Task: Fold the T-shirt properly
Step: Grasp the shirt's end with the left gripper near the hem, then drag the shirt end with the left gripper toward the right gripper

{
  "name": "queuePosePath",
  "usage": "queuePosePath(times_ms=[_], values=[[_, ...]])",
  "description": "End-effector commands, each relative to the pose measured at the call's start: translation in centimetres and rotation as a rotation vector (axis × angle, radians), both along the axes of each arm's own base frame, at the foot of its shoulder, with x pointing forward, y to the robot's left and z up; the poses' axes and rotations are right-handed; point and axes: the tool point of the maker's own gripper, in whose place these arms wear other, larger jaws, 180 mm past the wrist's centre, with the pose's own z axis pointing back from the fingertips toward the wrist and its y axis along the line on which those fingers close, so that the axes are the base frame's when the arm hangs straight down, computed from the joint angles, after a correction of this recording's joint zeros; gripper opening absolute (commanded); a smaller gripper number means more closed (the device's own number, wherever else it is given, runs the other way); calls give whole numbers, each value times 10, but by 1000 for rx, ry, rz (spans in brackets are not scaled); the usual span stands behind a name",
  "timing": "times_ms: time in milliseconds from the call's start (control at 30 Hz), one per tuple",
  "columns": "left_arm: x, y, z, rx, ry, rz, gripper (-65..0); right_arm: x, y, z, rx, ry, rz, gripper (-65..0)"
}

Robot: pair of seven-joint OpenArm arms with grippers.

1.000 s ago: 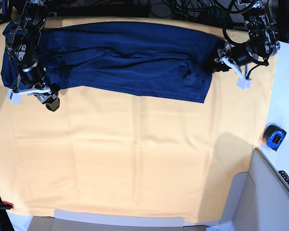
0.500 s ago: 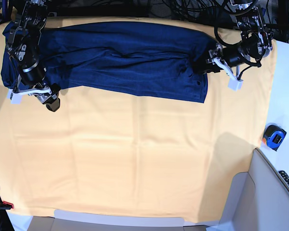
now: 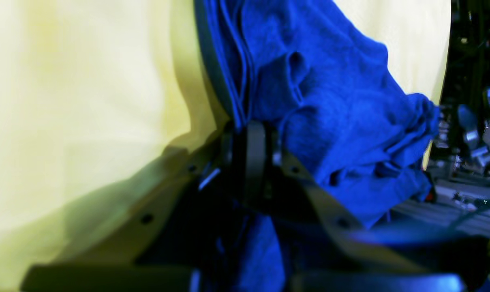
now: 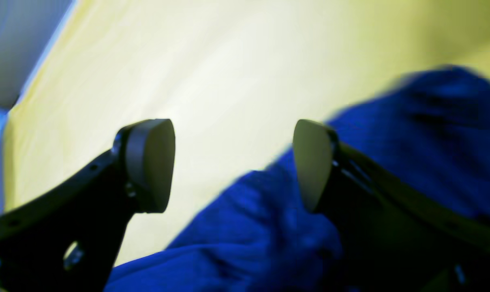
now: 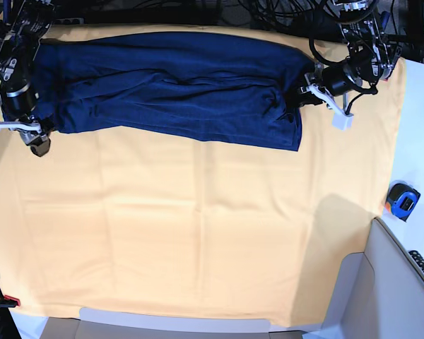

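— So where is the T-shirt [image 5: 177,85] right now?

— Stretched in a long, rumpled band along the far edge of the yellow-orange table cloth [image 5: 198,233], folded over on itself, its near hem running roughly straight across the cloth.

— And your left gripper [image 3: 251,134]?

— Clamped tight on the T-shirt's end. From my left wrist I see the fingers pressed together with a bunched fold of navy fabric pinched between them — the rest of the cloth piles up just beyond.

— The right one?

— My right gripper [image 4: 232,166] stands wide, nothing between its pads [image 4: 157,162]. It sits at the T-shirt's opposite end; one finger is over bare table cloth, the other over the navy fabric, though the blur hides whether it touches.

— Anything else nearby?

— A blue tape measure [image 5: 403,200] lies well apart from the T-shirt, off the table cloth's edge.
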Motion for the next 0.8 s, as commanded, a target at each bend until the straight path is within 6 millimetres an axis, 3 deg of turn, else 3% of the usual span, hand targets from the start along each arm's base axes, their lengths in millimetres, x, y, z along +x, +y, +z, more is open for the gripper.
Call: queuePosePath(times_ms=[0,133,267,467,667,767], values=[[-1,-2,7,-7,-17,2,-650,-2,-18,18,-44,-46,-34,-210],[2,-18,32,-18,-86,-9,-650,-32,-62,27,-89,-42,-162,-210],[-4,-48,52,-53,-117,-54,-650,-57,-89,32,-117,-31,-247,-211],[-5,-99,59,-156,-115,-124,-650,-77,-98,28,-132,4,-277,-211],[3,-105,65,-149,-144,-165,-650,-86,-101,21,-131,35,-286,-211],[12,-122,75,-155,-180,-230,-650,-90,-105,12,-117,57,-298,-211]])
